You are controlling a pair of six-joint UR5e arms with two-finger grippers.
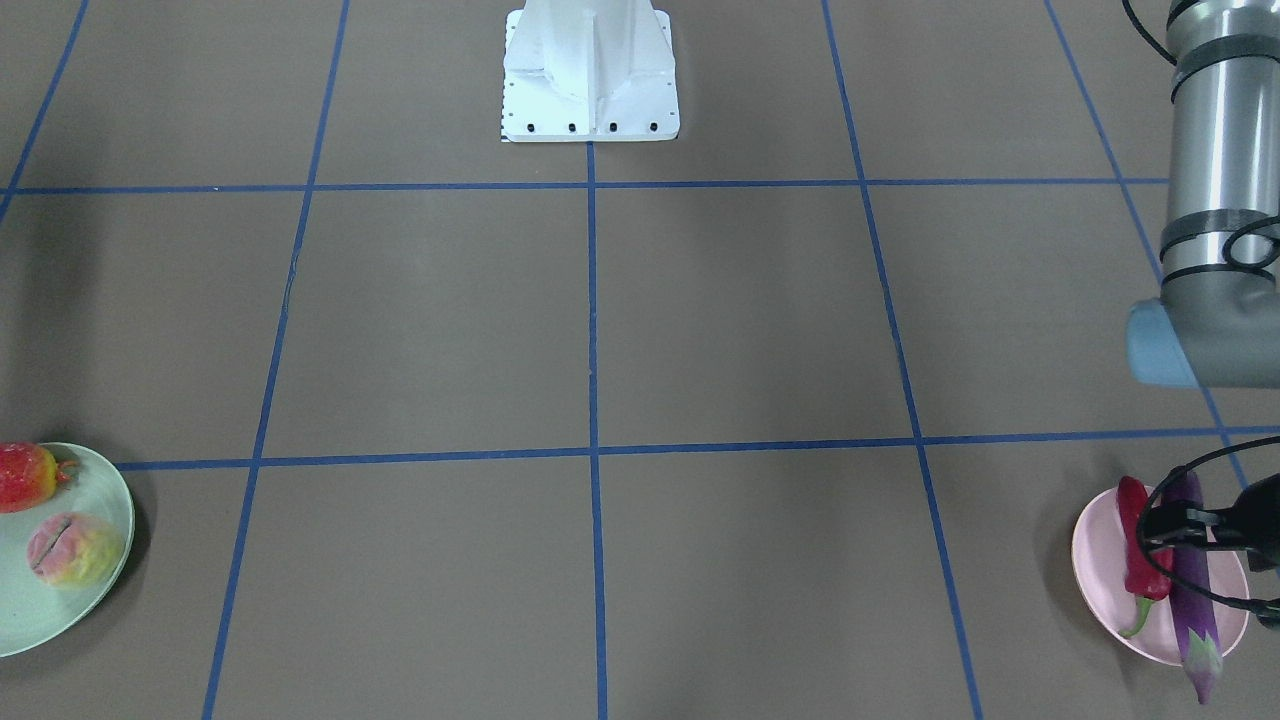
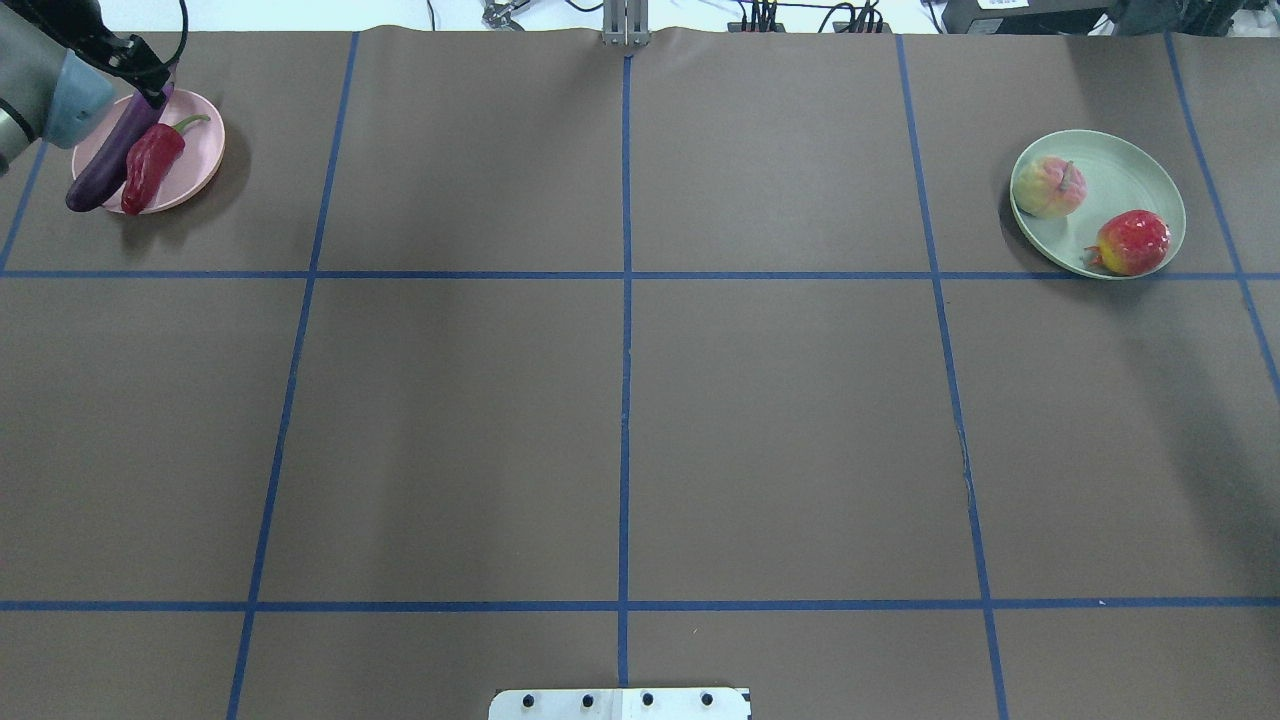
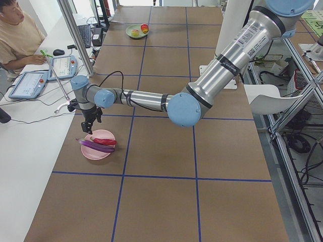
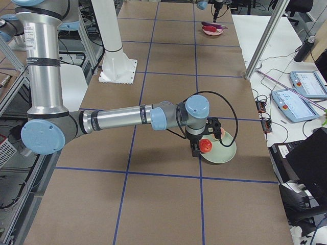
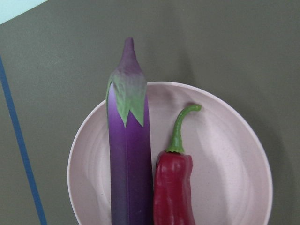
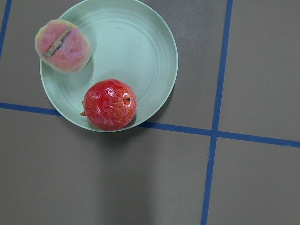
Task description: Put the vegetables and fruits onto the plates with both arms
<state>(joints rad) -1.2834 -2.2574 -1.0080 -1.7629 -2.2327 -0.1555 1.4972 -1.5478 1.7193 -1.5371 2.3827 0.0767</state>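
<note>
The purple eggplant [image 5: 126,164] and the red chili pepper [image 5: 173,192] lie side by side on the pink plate [image 5: 225,164], at the far left of the table [image 2: 200,160]. My left gripper [image 1: 1160,528] hangs just above the eggplant [image 1: 1195,600], open, with nothing held. On the mint green plate [image 6: 136,47] at the far right rest the bumpy red fruit [image 6: 110,104] and the peach [image 6: 63,45]. My right gripper [image 4: 196,148] shows clearly only in the exterior right view, beside that plate's near rim; I cannot tell its state.
The white pedestal base [image 1: 590,80] stands at the robot's edge of the table. Blue tape lines divide the brown tabletop [image 2: 620,400]. A person [image 3: 20,35] sits at a side desk with tablets, behind an aluminium post [image 3: 75,35].
</note>
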